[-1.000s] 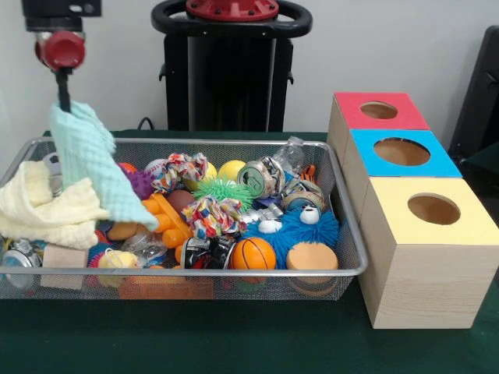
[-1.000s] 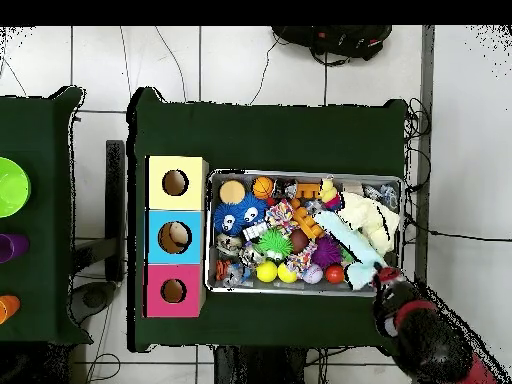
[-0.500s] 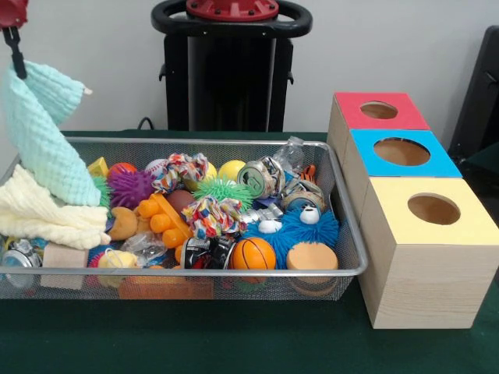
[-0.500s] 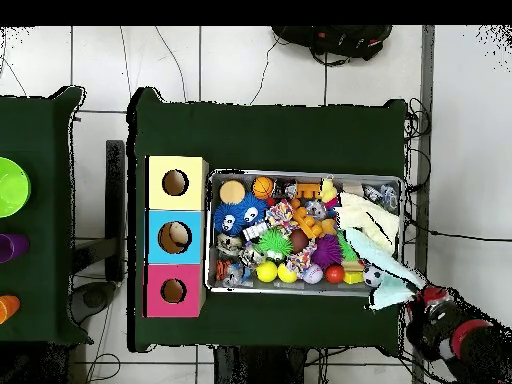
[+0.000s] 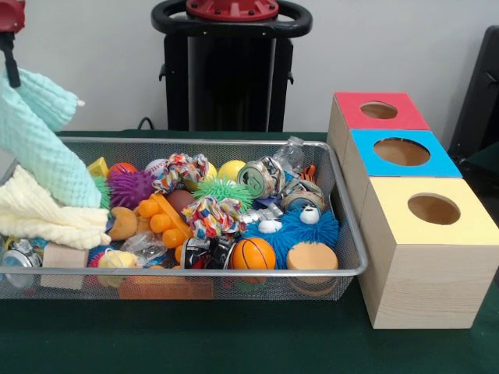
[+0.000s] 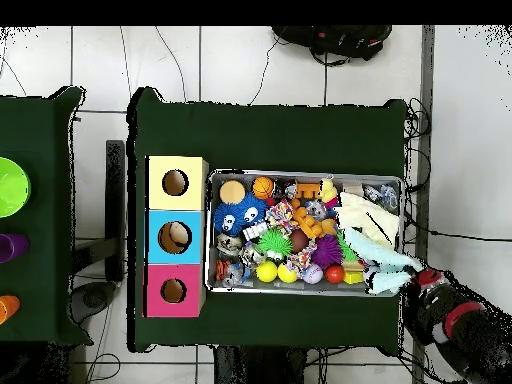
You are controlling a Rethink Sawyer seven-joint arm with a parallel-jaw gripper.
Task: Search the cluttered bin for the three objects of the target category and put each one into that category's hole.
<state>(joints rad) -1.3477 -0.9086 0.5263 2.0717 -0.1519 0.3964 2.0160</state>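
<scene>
Front view: the gripper sits at the top left corner, clenched on the mint cloth, which hangs over the wire bin's left end above a cream cloth. Beside the bin's right wall stand the three boxes, their holes uncovered.

Overhead view: the gripper is outside the bin's corner nearest the base, the mint cloth draped across the rim. Bare green table lies beyond the bin.
</scene>
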